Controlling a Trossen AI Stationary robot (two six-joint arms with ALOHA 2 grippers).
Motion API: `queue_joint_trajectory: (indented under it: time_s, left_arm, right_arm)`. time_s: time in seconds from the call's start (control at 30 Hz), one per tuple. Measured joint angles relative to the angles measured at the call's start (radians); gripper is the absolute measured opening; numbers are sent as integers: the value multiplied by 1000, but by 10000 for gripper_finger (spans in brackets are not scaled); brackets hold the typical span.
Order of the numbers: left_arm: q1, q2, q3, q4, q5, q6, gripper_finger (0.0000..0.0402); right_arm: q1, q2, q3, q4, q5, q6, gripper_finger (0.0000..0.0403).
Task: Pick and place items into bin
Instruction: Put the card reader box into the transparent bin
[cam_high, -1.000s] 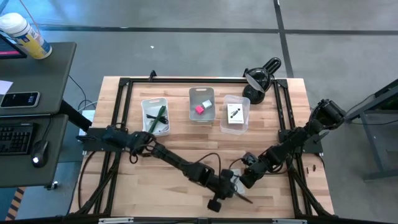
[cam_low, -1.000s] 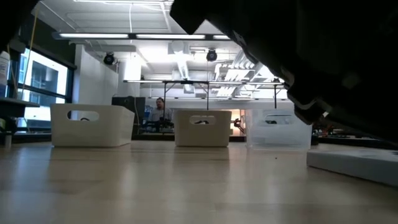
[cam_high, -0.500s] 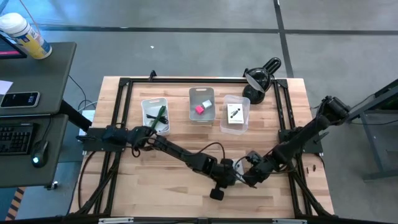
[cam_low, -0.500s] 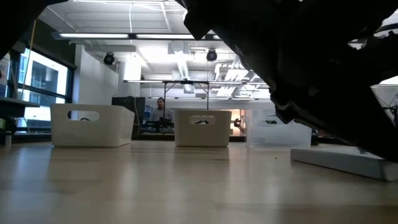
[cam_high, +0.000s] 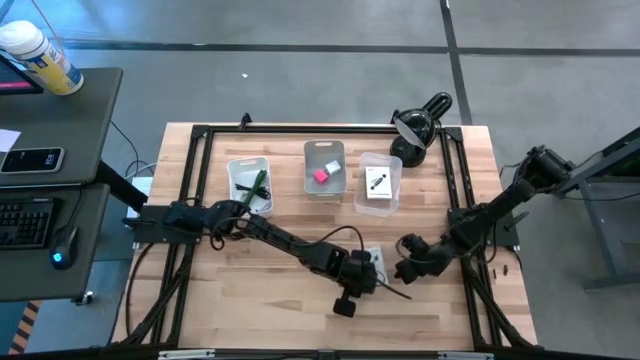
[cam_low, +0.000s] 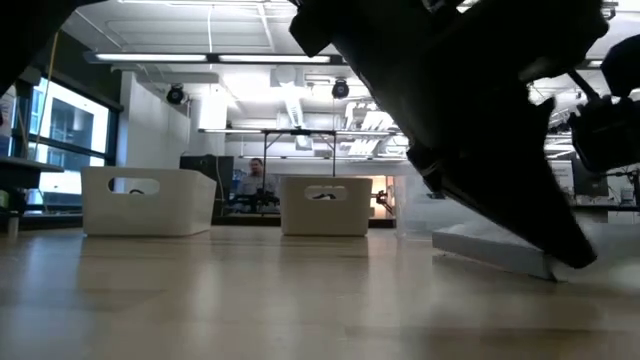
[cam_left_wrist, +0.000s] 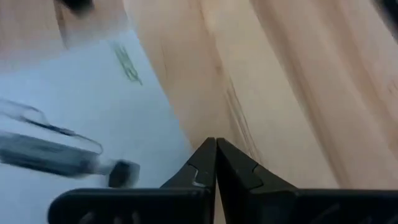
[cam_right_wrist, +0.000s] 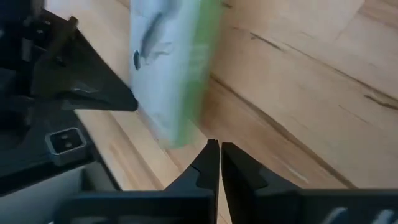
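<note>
A flat white box with a green side (cam_right_wrist: 174, 74) lies on the wood near the table's middle (cam_high: 375, 257), and shows low on the right in the low view (cam_low: 495, 253). My left gripper (cam_left_wrist: 216, 144) is shut, with its tips at the box's edge. My right gripper (cam_right_wrist: 215, 147) is also shut. It stands just right of the box (cam_high: 398, 270), with bare wood between them. At the far side stand three bins. The left one (cam_high: 250, 186) holds a green pen and a black cable, the middle one (cam_high: 324, 167) a pink block and a white cube, and the clear one (cam_high: 377, 184) a printed card. My left gripper's shut fingertips (cam_left_wrist: 205, 155) rest against the edge of the white box's printed face (cam_left_wrist: 177, 146). They come slanting down from the table's left. In the low view the tip (cam_low: 572, 262) meets the box's end (cam_low: 545, 266) at table height. The box lies flat on the wood.
A black desk lamp (cam_high: 420, 125) stands at the far right corner, behind the clear bin. A black frame (cam_high: 460, 200) runs round the table top. Bare wood lies along the near edge and at the left.
The white box has slid across the wood toward the far edge and stays flat. My left gripper has moved with it, still shut. My right gripper has drawn back toward the right and far edges and has turned at the wrist.
</note>
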Motion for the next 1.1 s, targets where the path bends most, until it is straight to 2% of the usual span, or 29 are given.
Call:
queue_joint_trajectory:
  time_s: [0.13,0.27,0.43,0.57,0.77,0.9,1.1]
  left_arm:
    - [1,-21,-6,-28,-24,23,2]
    - [2,-62,-9,-48,-86,58,2]
    - [3,-107,-5,-73,-119,75,1]
    - [1,-120,-4,-79,-207,77,2]
    - [30,-98,-6,-196,-259,25,2]
    - [34,-102,-7,-158,-288,25,2]
    - [43,-101,-21,-151,-278,21,2]
  right_arm:
    - [-26,0,-65,173,30,-19,35]
    - [-55,0,-106,272,39,-35,82]
    - [-63,0,-133,317,39,-34,140]
    - [-63,0,-132,314,55,-35,170]
    - [-87,0,-132,341,97,-49,180]
    - [-114,0,-132,374,114,-63,172]
    - [-125,0,-131,385,107,-63,152]
